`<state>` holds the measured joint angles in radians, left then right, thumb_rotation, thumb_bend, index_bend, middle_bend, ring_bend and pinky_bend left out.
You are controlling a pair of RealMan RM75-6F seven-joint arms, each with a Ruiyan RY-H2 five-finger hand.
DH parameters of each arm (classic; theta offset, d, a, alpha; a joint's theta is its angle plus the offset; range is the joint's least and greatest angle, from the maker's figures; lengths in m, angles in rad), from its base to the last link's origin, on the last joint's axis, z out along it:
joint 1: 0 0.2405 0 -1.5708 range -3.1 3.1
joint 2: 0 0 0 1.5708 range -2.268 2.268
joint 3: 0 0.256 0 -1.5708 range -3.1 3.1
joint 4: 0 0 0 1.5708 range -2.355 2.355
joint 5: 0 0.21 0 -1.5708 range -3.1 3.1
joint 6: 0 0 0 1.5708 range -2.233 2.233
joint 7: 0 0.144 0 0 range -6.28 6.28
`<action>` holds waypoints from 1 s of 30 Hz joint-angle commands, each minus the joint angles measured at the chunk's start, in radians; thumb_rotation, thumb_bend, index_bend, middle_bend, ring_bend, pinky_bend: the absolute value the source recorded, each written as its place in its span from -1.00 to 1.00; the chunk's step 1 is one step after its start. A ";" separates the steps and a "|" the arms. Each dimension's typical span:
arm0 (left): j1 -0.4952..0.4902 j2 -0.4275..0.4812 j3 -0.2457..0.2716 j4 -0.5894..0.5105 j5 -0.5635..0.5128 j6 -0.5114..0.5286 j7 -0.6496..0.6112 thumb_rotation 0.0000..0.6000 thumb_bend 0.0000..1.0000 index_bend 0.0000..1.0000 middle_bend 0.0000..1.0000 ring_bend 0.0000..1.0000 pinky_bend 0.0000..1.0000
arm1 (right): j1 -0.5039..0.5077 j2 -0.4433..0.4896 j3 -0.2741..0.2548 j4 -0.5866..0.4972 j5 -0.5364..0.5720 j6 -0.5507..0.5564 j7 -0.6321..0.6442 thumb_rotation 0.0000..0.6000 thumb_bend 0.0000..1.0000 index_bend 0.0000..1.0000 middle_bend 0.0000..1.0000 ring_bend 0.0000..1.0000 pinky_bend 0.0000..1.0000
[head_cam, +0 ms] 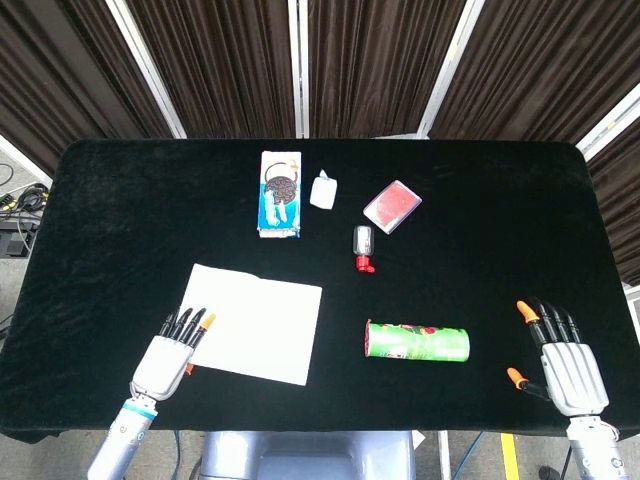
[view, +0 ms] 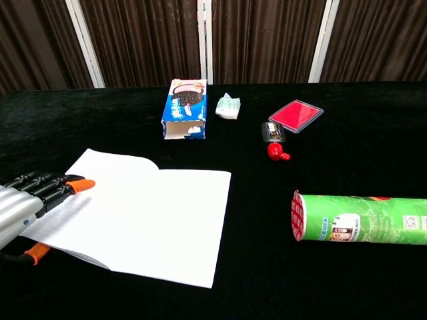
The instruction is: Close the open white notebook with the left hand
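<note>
The white notebook (head_cam: 258,322) (view: 147,227) lies open on the black table (head_cam: 120,220), near its front left. My left hand (head_cam: 168,352) (view: 27,200) is at the notebook's left edge. Its fingers (view: 63,186) are stretched out flat over the left page, and the orange thumb tip sits low beside the page's near-left corner. That left page looks slightly raised off the table. The hand closes around nothing that I can see. My right hand (head_cam: 570,365) is held up over the table's front right with its fingers apart and empty, far from the notebook.
A green chips can (head_cam: 417,342) (view: 360,218) lies on its side right of the notebook. Further back are a blue cookie box (head_cam: 280,193), a small white packet (head_cam: 323,190), a red case (head_cam: 392,206) and a small red-capped item (head_cam: 364,247).
</note>
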<state>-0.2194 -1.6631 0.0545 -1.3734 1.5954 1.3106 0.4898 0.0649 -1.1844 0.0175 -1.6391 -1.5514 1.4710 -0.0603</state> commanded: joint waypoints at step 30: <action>-0.108 -0.053 -0.076 -0.114 0.077 0.000 0.094 1.00 -0.23 -1.00 -1.00 -1.00 -1.00 | 0.000 0.002 0.001 0.000 0.001 -0.002 0.005 1.00 -0.83 -1.00 -1.00 -1.00 -1.00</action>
<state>-0.3266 -1.7147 -0.0213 -1.4887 1.6728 1.3107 0.5827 0.0653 -1.1822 0.0182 -1.6390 -1.5503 1.4696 -0.0549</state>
